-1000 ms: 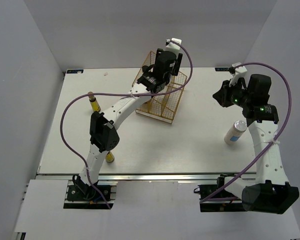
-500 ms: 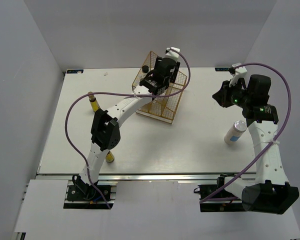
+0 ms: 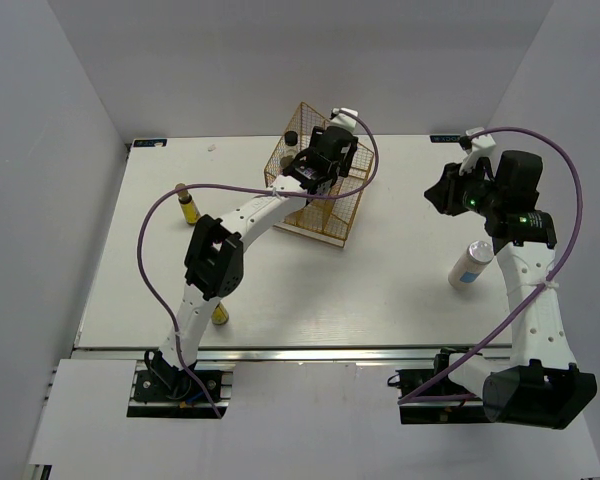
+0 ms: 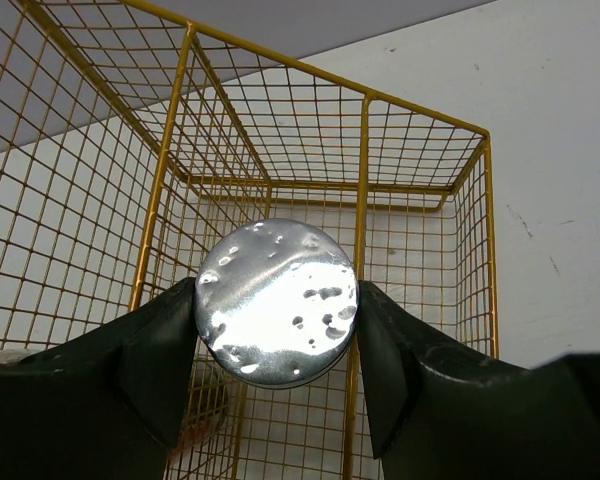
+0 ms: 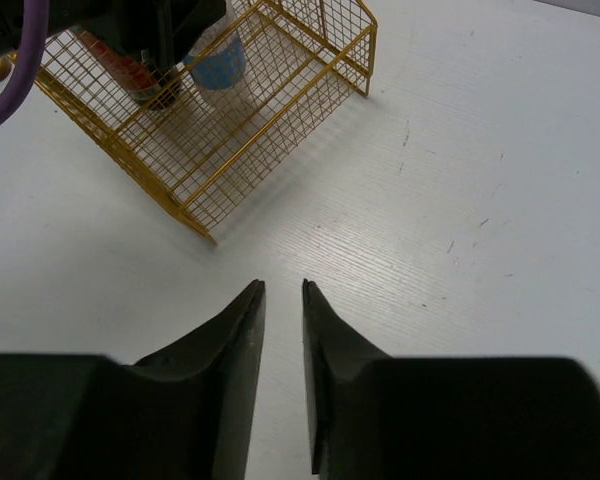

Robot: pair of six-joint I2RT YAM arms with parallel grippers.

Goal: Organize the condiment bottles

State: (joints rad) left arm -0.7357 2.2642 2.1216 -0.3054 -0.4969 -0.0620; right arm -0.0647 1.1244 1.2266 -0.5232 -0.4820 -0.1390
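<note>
My left gripper (image 4: pixel 276 300) is shut on a white bottle by its silver top (image 4: pixel 276 302), holding it upright inside the gold wire basket (image 3: pixel 342 215). The same bottle's blue label (image 5: pixel 220 62) shows through the mesh in the right wrist view. A dark bottle with a red label (image 5: pixel 120 68) stands in the basket beside it, its black cap (image 3: pixel 291 137) showing from above. One yellow bottle (image 3: pixel 187 205) stands at the far left, another (image 3: pixel 220 315) near the left arm's elbow. A second white bottle (image 3: pixel 470 265) stands by my right arm. My right gripper (image 5: pixel 282 288) hovers over bare table, jaws slightly apart and empty.
The basket (image 5: pixel 270 95) has a wire divider (image 4: pixel 365 250) splitting it into compartments. The left arm (image 3: pixel 212 262) stretches diagonally from the near edge to the basket. The purple cable (image 3: pixel 145 260) loops over the left half of the table (image 3: pixel 380 290).
My left gripper has come down and toward the near side with the white bottle, into the basket, uncovering the dark bottle's cap. The right jaws have parted a little; that arm stayed put.
</note>
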